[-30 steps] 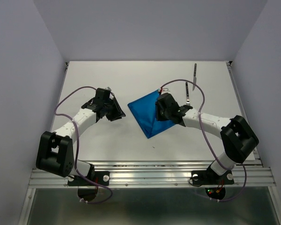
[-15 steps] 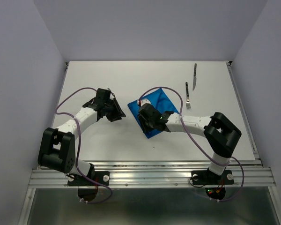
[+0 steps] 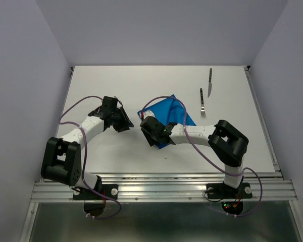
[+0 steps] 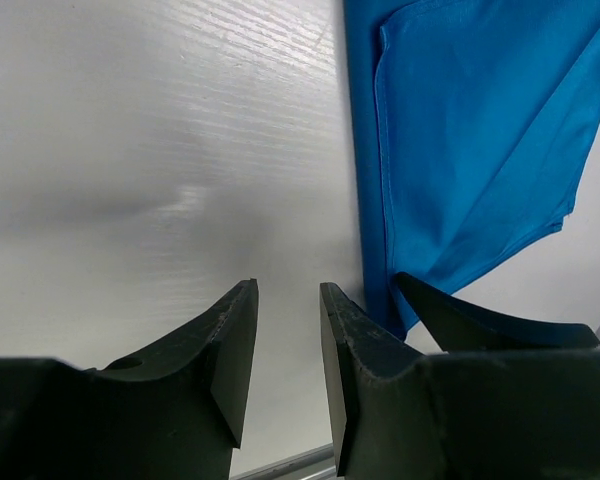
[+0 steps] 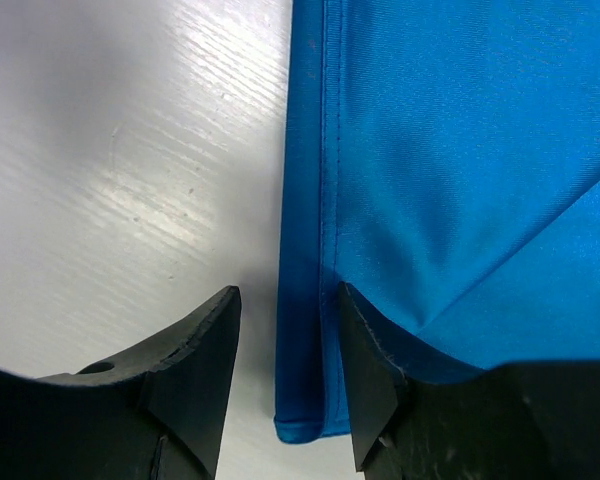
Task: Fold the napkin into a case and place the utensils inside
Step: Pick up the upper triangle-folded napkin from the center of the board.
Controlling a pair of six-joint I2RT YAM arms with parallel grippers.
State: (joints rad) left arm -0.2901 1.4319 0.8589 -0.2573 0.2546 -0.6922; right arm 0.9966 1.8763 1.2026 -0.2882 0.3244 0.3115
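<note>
Right gripper (image 5: 280, 345) sits low at the left edge of the napkin (image 5: 450, 180), jaws spread. The stitched hem runs straight up the gap, with one finger (image 5: 195, 360) over bare table (image 5: 110, 150) and the other over cloth. Nothing is pinched. From above, the blue cloth lies mid-table, partly folded, while the fork (image 3: 202, 103) and knife (image 3: 210, 83) wait well apart from it toward the far right. The left gripper (image 4: 285, 350) hovers just beside the cloth's left edge, jaws a little apart over bare table, holding nothing.

This looks like the grab for the next fold, and the grab decides the crease. The tips want to press down to the table and close squarely across the hem, taking every layer (a flap seems to lie on top here, so a shallow bite would peel off only one). Then a low lift and a straight carry across, keeping the new edge parallel to the hem for a narrow, even pouch. The left gripper could pin the cloth so it doesn't slide, and a snatch or a high lift risks undoing the fold underneath.
</note>
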